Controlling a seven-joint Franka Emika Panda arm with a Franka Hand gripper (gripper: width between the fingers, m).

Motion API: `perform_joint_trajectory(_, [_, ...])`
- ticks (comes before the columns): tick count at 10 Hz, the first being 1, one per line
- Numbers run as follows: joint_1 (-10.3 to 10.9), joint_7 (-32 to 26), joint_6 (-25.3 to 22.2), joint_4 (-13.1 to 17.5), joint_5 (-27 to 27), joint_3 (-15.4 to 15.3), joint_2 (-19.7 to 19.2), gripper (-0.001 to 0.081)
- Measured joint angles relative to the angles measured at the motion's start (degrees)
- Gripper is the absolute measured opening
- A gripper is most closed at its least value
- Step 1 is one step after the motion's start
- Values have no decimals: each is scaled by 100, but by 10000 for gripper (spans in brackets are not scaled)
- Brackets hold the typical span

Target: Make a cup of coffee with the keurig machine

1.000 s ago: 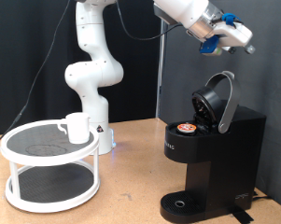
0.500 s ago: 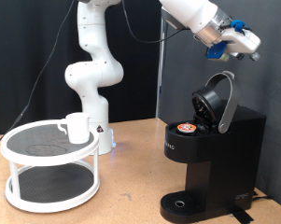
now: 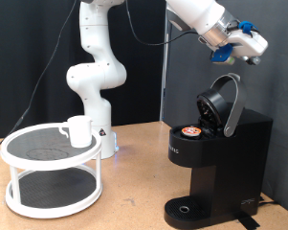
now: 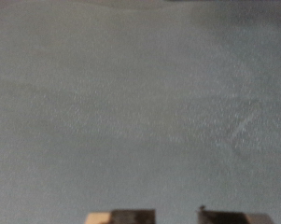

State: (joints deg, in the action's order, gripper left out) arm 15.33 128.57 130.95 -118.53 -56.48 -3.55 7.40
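Note:
The black keurig machine (image 3: pixel 220 158) stands at the exterior view's right with its domed lid (image 3: pixel 223 103) hinged up. An orange-topped coffee pod (image 3: pixel 189 132) sits in its open holder. The white cup (image 3: pixel 79 130) stands on the top tier of the white round rack (image 3: pixel 53 177) at the left, far from the machine. My gripper (image 3: pixel 247 45) hangs in the air above and just right of the raised lid, touching nothing. In the wrist view only the two fingertips (image 4: pixel 131 217) show at the edge, apart with nothing between them, against a blank grey surface.
The arm's white base (image 3: pixel 94 77) stands behind the rack on the wooden table (image 3: pixel 134 196). The machine's round drip base (image 3: pixel 187 209) holds nothing. A dark curtain fills the background.
The gripper has moved a little to the exterior view's right and slightly down over the last second. The lid, pod and cup have not moved.

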Motion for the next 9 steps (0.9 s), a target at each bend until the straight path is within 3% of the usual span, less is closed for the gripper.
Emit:
perform_joint_trajectory(5, [-23,1,-76,-111,195,13,-21,1])
perform_joint_trajectory(9, [-109,-154,-489,-316,336,113,147,0])
